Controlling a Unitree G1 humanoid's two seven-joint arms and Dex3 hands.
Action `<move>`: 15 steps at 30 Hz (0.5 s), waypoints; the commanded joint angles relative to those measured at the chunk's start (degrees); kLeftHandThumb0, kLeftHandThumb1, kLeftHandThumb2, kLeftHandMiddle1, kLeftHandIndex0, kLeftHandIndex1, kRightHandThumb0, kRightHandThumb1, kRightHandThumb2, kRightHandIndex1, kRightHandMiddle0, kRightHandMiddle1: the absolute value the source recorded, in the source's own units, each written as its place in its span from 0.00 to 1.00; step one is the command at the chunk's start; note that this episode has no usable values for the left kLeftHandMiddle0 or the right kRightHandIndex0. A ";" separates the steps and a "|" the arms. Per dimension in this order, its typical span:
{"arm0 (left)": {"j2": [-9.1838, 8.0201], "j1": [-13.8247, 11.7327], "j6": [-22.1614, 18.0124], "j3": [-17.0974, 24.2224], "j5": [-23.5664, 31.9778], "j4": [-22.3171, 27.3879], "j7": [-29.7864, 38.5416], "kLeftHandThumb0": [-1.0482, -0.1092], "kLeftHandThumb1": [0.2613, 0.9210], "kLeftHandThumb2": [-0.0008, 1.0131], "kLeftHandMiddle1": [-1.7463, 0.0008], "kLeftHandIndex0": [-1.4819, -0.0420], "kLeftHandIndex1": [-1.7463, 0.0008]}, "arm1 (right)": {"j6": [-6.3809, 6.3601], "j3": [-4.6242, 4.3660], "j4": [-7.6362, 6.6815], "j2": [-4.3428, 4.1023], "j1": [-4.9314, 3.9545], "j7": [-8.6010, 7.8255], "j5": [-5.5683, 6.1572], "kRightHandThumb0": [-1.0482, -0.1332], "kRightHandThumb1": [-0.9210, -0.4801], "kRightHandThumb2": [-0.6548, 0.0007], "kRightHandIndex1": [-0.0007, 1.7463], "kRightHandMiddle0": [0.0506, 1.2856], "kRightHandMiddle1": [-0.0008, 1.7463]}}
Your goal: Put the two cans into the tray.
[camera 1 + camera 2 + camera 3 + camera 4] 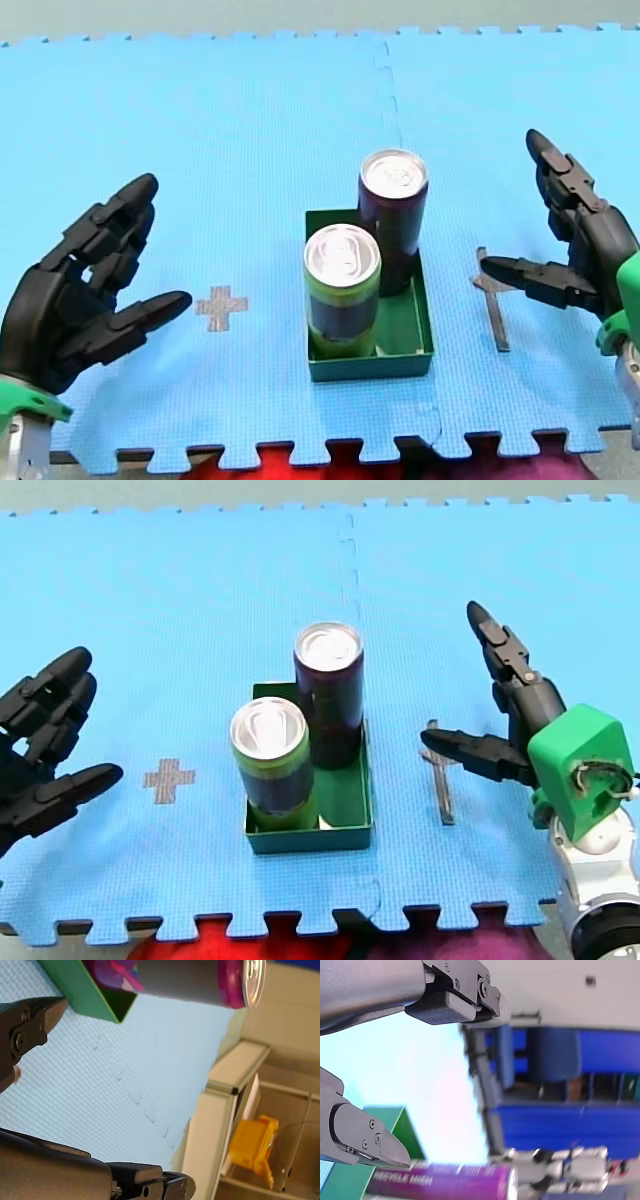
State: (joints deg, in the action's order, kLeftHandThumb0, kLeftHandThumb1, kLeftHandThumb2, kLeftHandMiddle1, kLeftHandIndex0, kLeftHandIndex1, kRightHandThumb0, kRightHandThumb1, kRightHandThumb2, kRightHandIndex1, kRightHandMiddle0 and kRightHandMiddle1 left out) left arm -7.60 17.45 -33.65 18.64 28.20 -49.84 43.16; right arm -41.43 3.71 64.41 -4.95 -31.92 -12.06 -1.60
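The green can and the dark can just behind it stand upright inside the tray, between the empty left hand and the nearer right hand, empty too.

A robot test lab: blue foam mat with tape marks, shelving beside it.

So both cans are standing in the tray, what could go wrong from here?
Mostly tipping. The purple can and green can stand upright, far taller than the tray's low walls, and close together, so a knock to one could topple both. The right hand, open, is beside the tray with a finger pointing toward it; a careless move might clip the purple can. The left hand, open, is farther off, so less of a worry.
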 commanded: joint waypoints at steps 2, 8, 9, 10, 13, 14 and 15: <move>-0.09 1.41 -0.45 1.54 0.58 -2.53 1.25 0.06 0.63 0.00 0.99 0.72 0.99 | -0.13 -0.02 -0.47 0.02 0.17 -0.24 0.29 0.46 0.33 0.99 0.00 0.08 0.00; 0.05 2.43 -1.68 2.31 -0.58 -4.72 2.02 0.10 0.61 0.00 0.99 0.70 0.99 | -0.29 -0.22 -0.78 0.54 0.50 -0.34 0.25 0.44 0.31 0.99 0.00 0.09 0.00; 0.01 2.51 -1.61 2.36 -0.66 -4.82 2.24 0.11 0.61 0.00 0.99 0.70 0.99 | -0.29 -0.29 -0.90 0.60 0.57 -0.29 0.19 0.43 0.31 0.99 0.00 0.09 0.00; -0.07 2.60 -1.60 2.37 -0.76 -4.91 2.52 0.12 0.61 0.00 0.99 0.70 0.99 | -0.29 -0.37 -1.06 0.67 0.67 -0.23 0.14 0.43 0.31 0.99 0.00 0.09 0.00; -0.36 2.88 -2.71 2.27 -1.70 -5.34 2.66 0.12 0.62 0.00 0.99 0.70 0.99 | -0.21 -0.55 -1.29 0.78 0.84 -0.17 0.05 0.42 0.30 0.99 0.00 0.09 0.00; -0.40 2.95 -3.23 2.25 -2.10 -5.48 2.47 0.12 0.63 0.01 0.99 0.70 1.00 | -0.18 -0.58 -1.29 0.78 0.86 -0.20 0.06 0.42 0.30 0.99 0.00 0.09 0.00; -0.43 3.01 -3.76 2.23 -2.55 -5.62 2.17 0.11 0.64 0.01 0.99 0.70 1.00 | -0.17 -0.60 -1.27 0.78 0.89 -0.28 0.07 0.42 0.30 0.99 0.00 0.09 0.00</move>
State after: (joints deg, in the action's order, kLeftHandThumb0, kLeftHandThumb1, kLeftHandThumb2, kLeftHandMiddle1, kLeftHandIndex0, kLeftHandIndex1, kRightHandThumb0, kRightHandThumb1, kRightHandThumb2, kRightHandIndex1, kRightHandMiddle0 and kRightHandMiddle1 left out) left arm -7.64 20.16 -36.66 20.83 26.04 -55.19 45.62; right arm -41.49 3.15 63.33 -4.02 -31.23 -12.34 -1.61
